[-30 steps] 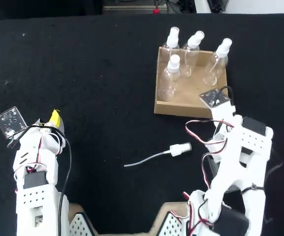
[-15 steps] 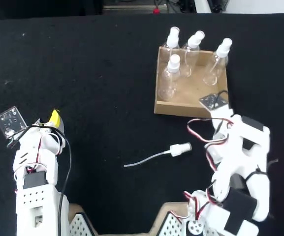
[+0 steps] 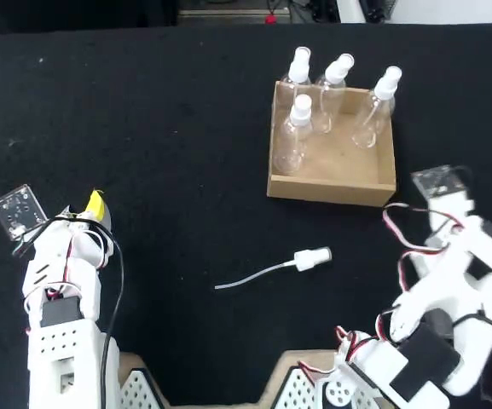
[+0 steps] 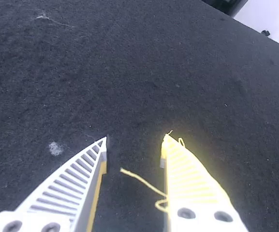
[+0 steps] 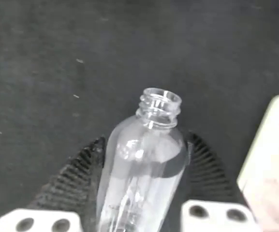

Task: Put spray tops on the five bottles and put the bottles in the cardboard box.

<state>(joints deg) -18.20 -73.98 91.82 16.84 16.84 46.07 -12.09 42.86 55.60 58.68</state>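
Bottle [image 5: 146,154] lengthwise between right fingers [image 5: 76,179], neck outward

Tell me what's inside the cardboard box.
Four clear bottles with white spray tops stand in the cardboard box: three along its far side, one at the near left. The bottles cover the floor beneath them; the rest looks bare.

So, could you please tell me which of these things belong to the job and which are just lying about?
Job: cardboard box, four capped bottles inside, loose spray top, uncapped bottle in the right gripper.
Lying about: pale flat object beside the right arm.
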